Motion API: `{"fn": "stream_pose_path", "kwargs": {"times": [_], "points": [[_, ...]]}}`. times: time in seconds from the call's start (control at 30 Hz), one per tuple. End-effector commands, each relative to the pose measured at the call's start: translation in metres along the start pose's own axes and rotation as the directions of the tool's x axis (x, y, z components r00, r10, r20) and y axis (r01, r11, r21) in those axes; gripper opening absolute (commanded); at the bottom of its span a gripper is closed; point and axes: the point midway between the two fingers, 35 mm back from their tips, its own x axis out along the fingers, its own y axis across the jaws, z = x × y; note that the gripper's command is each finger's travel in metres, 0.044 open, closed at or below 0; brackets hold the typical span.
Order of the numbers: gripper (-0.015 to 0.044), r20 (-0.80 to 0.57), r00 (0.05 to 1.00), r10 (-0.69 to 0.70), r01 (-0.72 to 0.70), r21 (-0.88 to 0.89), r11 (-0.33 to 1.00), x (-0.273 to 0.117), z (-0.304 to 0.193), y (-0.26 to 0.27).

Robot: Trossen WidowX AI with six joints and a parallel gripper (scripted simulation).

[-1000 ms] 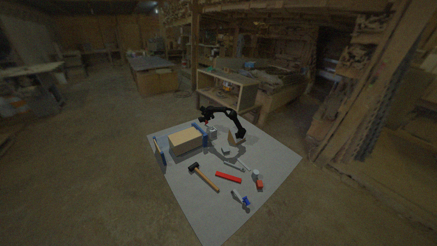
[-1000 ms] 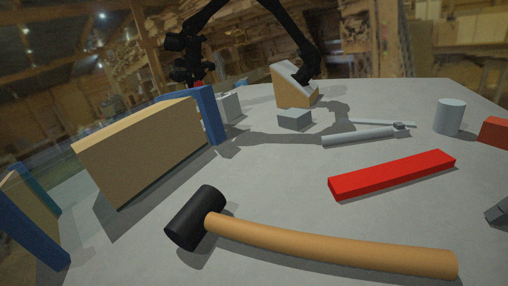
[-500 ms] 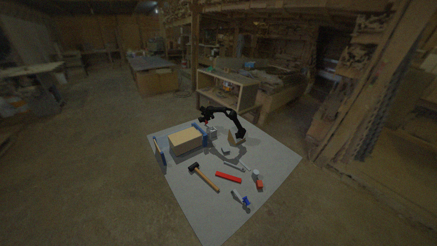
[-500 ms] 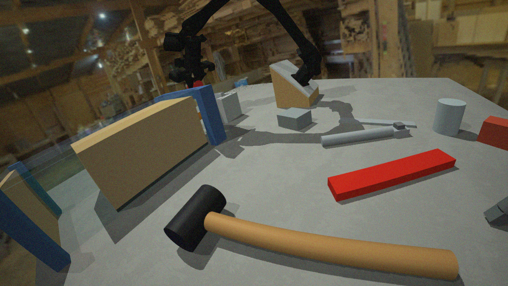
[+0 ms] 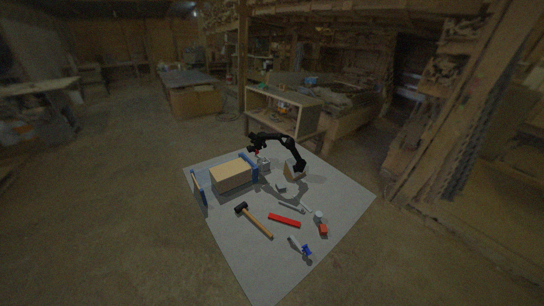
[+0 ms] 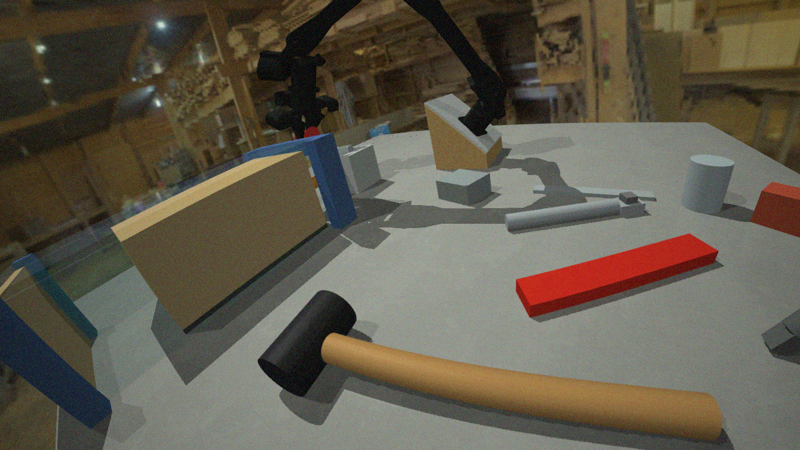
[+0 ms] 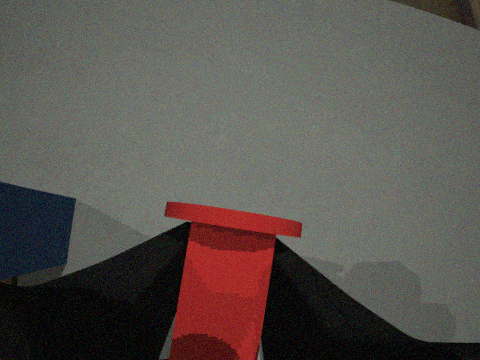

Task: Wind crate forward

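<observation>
My gripper is shut on the red grip of the winch handle, over the winch side of the rack. The grey winch stands just beyond the blue frame at the rack mouth. The handle's grey arm is mostly hidden; whether its key is fully down the hole I cannot tell. The wooden crate sits flat in the clear-panelled cubby, its front close to the frame. A small gap shows there in the exterior view; contact cannot be made out.
A mallet, red bar, grey rod, flat strip, grey cylinder, orange block and blue-ended tool lie on the bench. A grey block lies near my wedge base.
</observation>
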Motion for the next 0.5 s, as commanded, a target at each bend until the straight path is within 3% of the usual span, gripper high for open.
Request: {"fn": "stream_pose_path", "kwargs": {"times": [0.0,0.47], "points": [[0.0000,-0.041,0.998,0.040,-0.042,-0.041,0.998,-0.002,-0.020,0.027],[0.0000,-0.042,0.998,0.041,-0.042,-0.041,0.998,-0.007,-0.030,0.038]]}}
